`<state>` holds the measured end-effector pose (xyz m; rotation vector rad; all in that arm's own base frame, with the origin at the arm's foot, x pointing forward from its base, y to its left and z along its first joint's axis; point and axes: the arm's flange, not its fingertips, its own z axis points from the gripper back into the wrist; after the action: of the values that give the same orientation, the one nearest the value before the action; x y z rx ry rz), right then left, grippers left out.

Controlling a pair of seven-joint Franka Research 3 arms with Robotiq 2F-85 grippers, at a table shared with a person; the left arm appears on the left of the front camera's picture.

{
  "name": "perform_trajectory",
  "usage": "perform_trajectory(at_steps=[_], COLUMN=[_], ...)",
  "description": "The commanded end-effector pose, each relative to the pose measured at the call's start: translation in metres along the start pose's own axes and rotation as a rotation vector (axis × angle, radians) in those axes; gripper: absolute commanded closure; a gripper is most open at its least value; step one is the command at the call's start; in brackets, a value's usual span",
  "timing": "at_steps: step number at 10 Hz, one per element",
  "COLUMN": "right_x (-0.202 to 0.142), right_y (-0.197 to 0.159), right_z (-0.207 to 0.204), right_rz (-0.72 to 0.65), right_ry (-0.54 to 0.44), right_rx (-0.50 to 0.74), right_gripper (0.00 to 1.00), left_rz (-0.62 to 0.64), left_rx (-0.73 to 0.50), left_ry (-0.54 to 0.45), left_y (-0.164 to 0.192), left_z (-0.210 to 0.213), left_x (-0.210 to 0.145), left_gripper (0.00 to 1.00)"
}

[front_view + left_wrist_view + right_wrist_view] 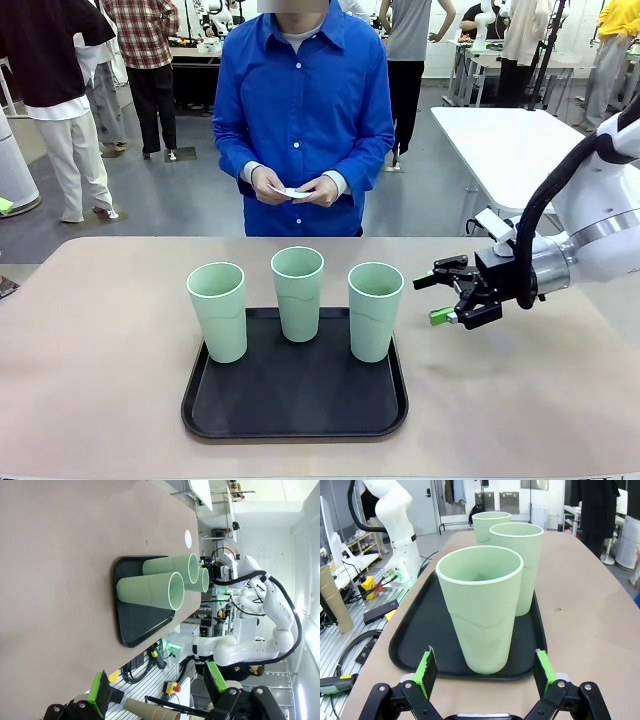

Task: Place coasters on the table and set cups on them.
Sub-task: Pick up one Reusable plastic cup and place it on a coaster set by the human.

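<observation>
While a person in a blue shirt point(303, 110) is standing at the far side of the table point(100, 330), the person's hands point(322, 190) are holding the white coasters point(293, 192) together at waist height, well clear of the tabletop; how many are in the stack I cannot tell. Three pale mint-green cups point(298, 293) are standing upright and apart on a black tray point(290, 400), which is lying on the table towards the robot's edge. The middle one is sitting farther back than the other two. The right gripper point(430, 298) is hovering over bare table just beside the right-hand cup point(375, 310), off the tray, with its jaws spread wide and nothing between them. In its wrist view that cup is standing straight ahead, beyond the green pads. The left gripper point(155, 686) is hanging near the table's left end, well apart from the tray, its fingers likewise spread wide and gripping nothing.
</observation>
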<state>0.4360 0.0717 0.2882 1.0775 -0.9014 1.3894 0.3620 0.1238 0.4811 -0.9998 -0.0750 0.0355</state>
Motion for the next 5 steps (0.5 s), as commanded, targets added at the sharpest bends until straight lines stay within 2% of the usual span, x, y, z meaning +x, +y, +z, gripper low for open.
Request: perform_trajectory(at_steps=[1,5], right_x=[-0.0007,0.0041], right_y=[-0.01,-0.0119], right_z=[-0.015,-0.0188], right_rz=[0.034,0.012], right_ry=[-0.037,-0.048], right_rx=[-0.005,-0.079], right_gripper=[0.0,0.0], left_rz=[-0.005,-0.005], left_rx=[-0.006,-0.006], left_ry=[-0.007,-0.007], left_y=[-0.0012,-0.0012], left_z=[0.0018,0.0018], left_x=[-0.0018,-0.0018], left_gripper=[0.0,0.0])
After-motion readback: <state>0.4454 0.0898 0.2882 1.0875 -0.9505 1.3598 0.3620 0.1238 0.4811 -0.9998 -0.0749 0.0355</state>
